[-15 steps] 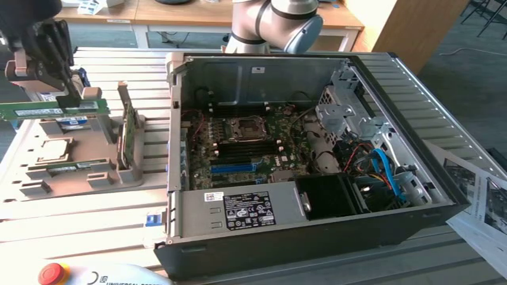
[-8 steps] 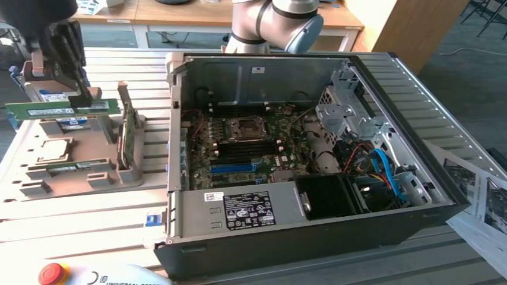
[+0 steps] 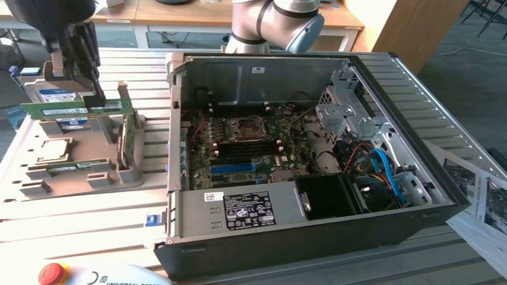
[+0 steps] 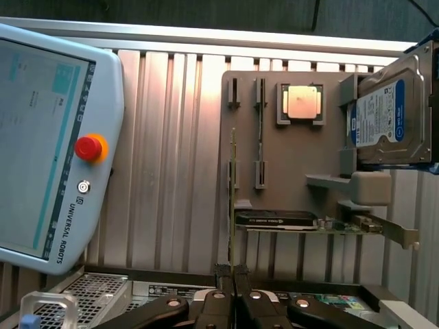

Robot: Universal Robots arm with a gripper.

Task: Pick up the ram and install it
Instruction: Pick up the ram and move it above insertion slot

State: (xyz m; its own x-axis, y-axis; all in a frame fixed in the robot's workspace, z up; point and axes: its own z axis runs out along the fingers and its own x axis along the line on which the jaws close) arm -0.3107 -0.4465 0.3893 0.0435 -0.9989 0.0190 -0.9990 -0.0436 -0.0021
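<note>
The ram [image 3: 56, 110] is a long, thin green stick with a white sticker. It hangs level above the grey parts holder [image 3: 75, 181] at the exterior view's left, with my black gripper [image 3: 89, 100] shut on its upper edge. In the wrist view the ram [image 4: 232, 199] is an edge-on thin line running out from between my shut fingertips [image 4: 233, 284], over the holder [image 4: 295, 161]. The open computer case [image 3: 443, 205] lies to the exterior view's right, and its motherboard [image 3: 237, 148] with black and blue memory slots [image 3: 237, 160] faces up.
On the holder sit a second green stick [image 3: 79, 165], an upright expansion card [image 3: 123, 133], a processor [image 3: 51, 149] and a blue-labelled hard drive [image 3: 57, 95]. A teach pendant [image 4: 48, 144] with a red stop button lies beside the holder. Paper sheets [image 3: 483, 202] lie at the right.
</note>
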